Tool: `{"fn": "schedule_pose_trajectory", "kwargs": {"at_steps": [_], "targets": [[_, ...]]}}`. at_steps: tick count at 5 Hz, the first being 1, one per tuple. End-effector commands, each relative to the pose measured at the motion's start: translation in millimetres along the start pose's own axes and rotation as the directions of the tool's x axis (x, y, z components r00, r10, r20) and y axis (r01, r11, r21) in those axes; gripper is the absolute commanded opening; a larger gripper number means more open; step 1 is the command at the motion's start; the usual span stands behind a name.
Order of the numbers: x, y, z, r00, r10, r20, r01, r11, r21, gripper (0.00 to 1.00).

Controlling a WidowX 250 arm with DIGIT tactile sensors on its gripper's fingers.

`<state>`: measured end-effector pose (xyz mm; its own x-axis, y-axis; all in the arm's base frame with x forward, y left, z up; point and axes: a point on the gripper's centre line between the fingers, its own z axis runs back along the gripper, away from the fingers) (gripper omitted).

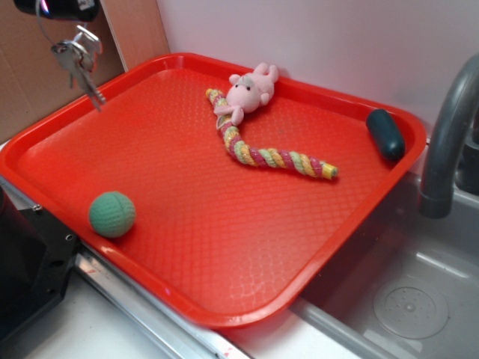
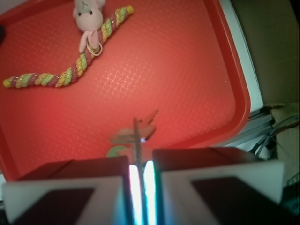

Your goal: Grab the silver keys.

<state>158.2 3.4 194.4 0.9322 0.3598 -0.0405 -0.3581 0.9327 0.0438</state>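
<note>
Black and mostly cut off at the exterior view's top edge, our hand is clamped on the silver keys, which dangle above the red tray; in our wrist view they blur, half hiding the green ball.

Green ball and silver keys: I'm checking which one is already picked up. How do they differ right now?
The green ball lies on the red tray near its front-left rim; the silver keys dangle in the air from the gripper, over the tray's back-left corner. The ball is round, knitted-looking and matte; the keys are slim, shiny metal. Nothing touches the ball; the gripper's jaws are shut on the keys.
</note>
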Motion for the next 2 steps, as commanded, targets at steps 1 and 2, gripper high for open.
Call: {"fn": "schedule_pose_trajectory", "kwargs": {"at_steps": [1, 2], "targets": [[10.2, -17.8, 4.4, 0.997, -0.001, 0.077, 0.002, 1.000, -0.019, 0.00], [9.9, -18.6, 4.6, 0.997, 0.000, 0.078, -0.001, 1.000, 0.010, 0.00]]}}
